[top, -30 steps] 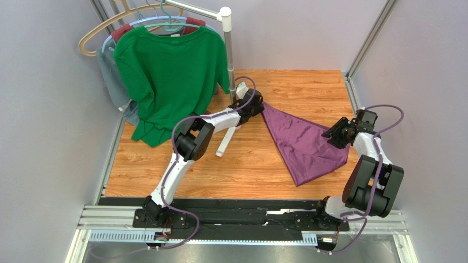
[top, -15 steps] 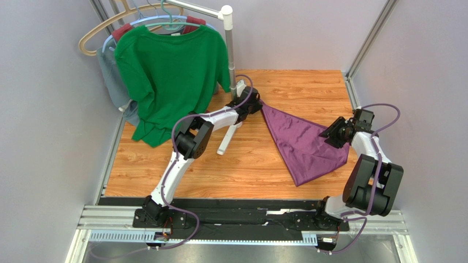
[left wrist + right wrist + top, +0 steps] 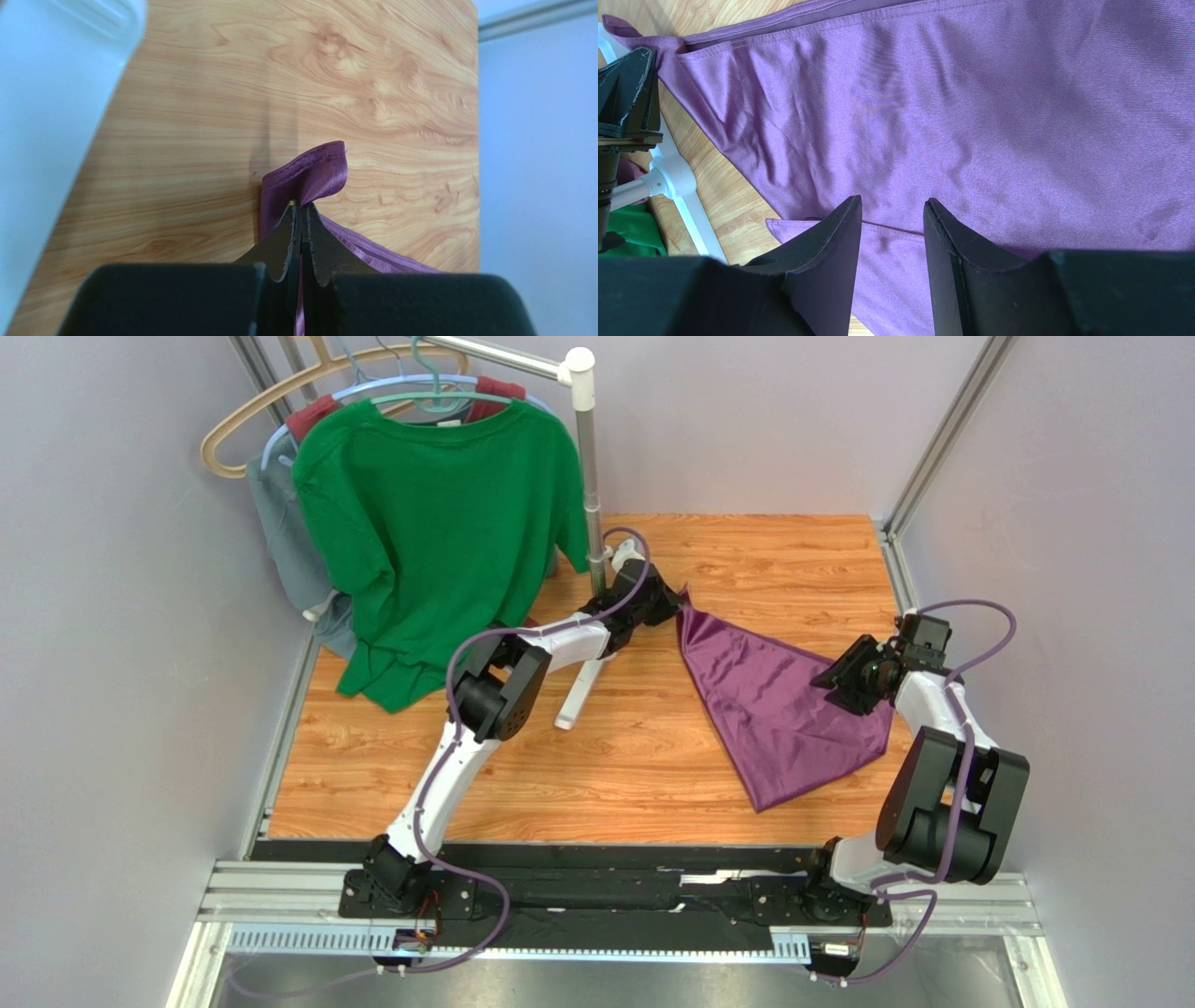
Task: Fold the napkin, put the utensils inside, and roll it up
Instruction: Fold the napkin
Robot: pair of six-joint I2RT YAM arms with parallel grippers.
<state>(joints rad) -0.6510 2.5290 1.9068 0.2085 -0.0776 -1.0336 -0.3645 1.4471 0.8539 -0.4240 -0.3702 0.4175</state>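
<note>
Folding step: the napkin [image 3: 772, 707] lies as a triangle on the table [image 3: 631, 770], just right of the pole [image 3: 588, 476]. The left gripper [image 3: 302, 208] is closed tight on the corner nearest the pole. The right gripper [image 3: 892, 204], at the corner far from the pole, hovers half open and holds nothing. Next, I think, the pinched corner must be carried away from the pole — low and slowly — so the thin cloth does not slip out.
</note>
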